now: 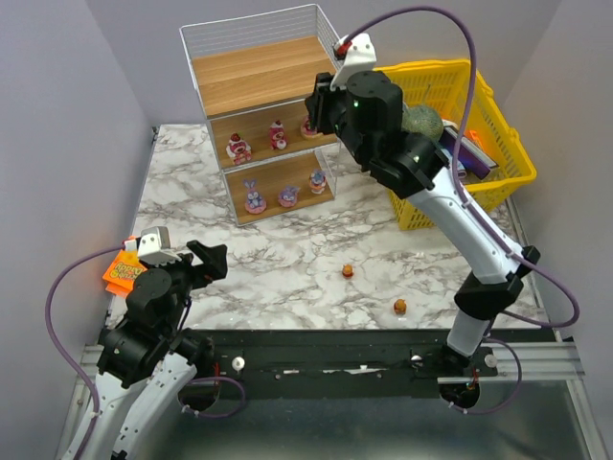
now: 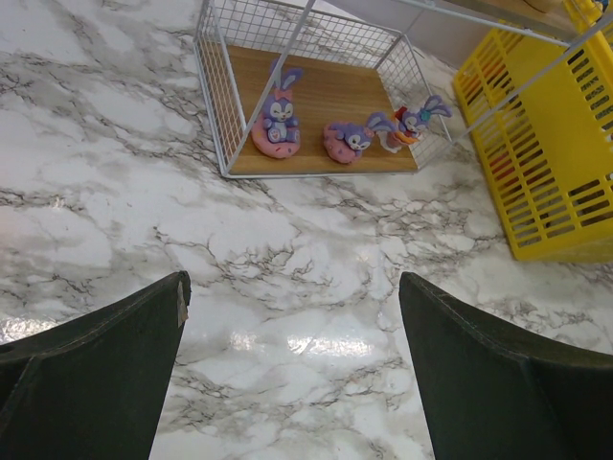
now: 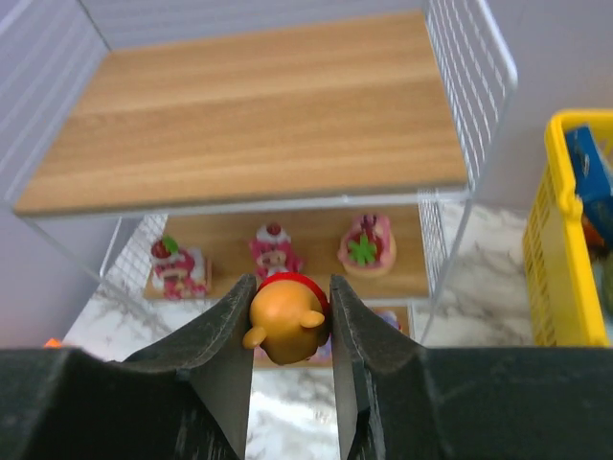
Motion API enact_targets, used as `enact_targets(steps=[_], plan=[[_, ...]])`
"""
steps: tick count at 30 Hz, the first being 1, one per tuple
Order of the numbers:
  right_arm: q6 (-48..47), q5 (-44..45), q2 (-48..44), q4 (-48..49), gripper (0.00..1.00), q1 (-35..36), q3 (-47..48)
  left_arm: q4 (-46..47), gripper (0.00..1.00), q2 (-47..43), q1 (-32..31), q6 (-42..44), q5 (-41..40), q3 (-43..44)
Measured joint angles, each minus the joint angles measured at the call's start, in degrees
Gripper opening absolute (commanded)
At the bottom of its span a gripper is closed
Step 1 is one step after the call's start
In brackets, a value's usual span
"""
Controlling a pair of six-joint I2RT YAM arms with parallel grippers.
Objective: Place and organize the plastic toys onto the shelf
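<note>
My right gripper (image 3: 289,305) is clamped on 1 orange-yellow figurine (image 3: 283,331), with both fingers pressed against its sides. The relation that matters is toy to top board (image 3: 259,115). In the right wrist view the toy hangs in front of the shelf (image 1: 251,38) and below the white front rail of that board, roughly centred across its width. I judge the coming move to be up and forward over the rail, then down onto bare wood. Mesh walls stand on the sides of that tier, so the open front is the way in.

The toy shows a round orange head with small nubs and a red band behind it. I cannot tell from this angle whether its long axis runs along the fingers or across them, so I cannot say it would land upright.

The middle board (image 3: 316,273) carries 3 red-pink figurines (image 3: 273,251) in a row, apart from each other. The bottom board (image 2: 330,96) carries 3 purple bunny figurines (image 2: 278,120), the middle 1 apparently lying down. The top board has no toys on it.

2 more small orange toys (image 1: 348,271) sit well apart on the marble table (image 1: 278,287), in front of the shelf. The right arm's base is the nearer to both.

My left gripper (image 2: 292,287) hangs over the table with its jaws spread wide and nothing between them. It points toward the bottom board and sits well short of the shelf.
</note>
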Motion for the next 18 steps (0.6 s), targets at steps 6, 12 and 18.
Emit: enact_targets(steps=[6,12,18], plan=[[-5.18,-4.39,5.97,0.24,0.01,-3.48,8.87,0.0,0.99,-0.11,0.0,0.0,-0.02,0.0],[-8.94,-6.88,7.85,1.86,0.01,-6.6,8.33,0.02,0.99,0.02,0.0,0.15,0.0,-0.02],[-12.24,-8.02,10.12,5.49,0.01,-7.87,8.11,0.07,0.99,0.17,0.0,0.17,0.0,-0.02]])
